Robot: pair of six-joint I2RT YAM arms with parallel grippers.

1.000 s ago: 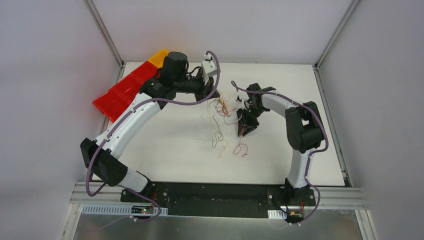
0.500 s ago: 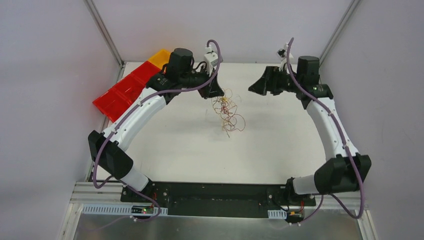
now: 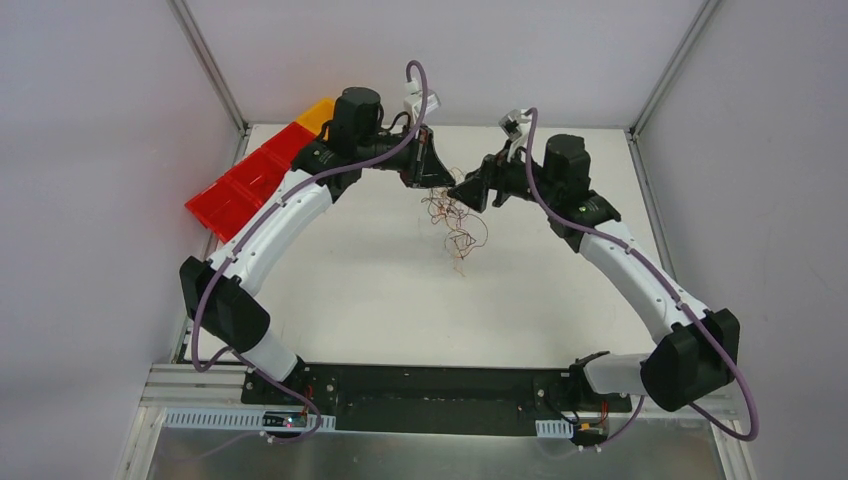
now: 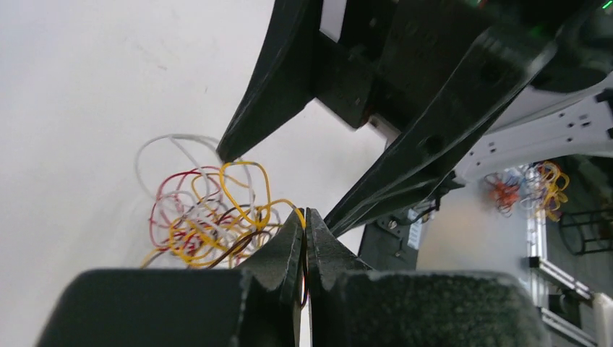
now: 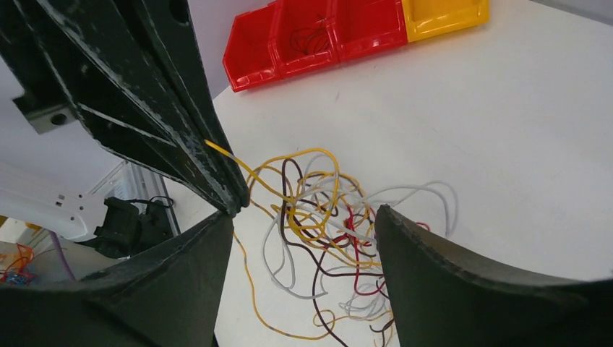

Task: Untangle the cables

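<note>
Top external view. The two arms arch inward over the far half of the white table (image 3: 380,300), and their tools meet nose to nose. The left gripper (image 3: 438,182) is closed: in the left wrist view its two fingers (image 4: 285,253) lie pressed flat together, with thin wire running into the seam at their tips. The right wrist view shows the same grip from the other side, where a yellow strand (image 5: 228,156) leaves the dark closed tips and runs down into the bundle. The cables (image 3: 457,222) form one loose tangle of yellow, red, white and dark loops. It hangs from the left gripper, between the two tools and just below them, above the far middle of the table. Whether its lowest loops touch the surface cannot be told. The right gripper (image 3: 464,192) has its jaws wide apart and holds nothing. In its own wrist view its fingers (image 5: 181,282) frame the tangle, one on each side, and one fingertip lies just beside the tips of the left gripper. At the far left corner of the table a row of red bins (image 3: 245,185) ends in a yellow bin (image 3: 318,112), well apart from the tangle. Thin dark strands lie in the middle red bin.
</note>
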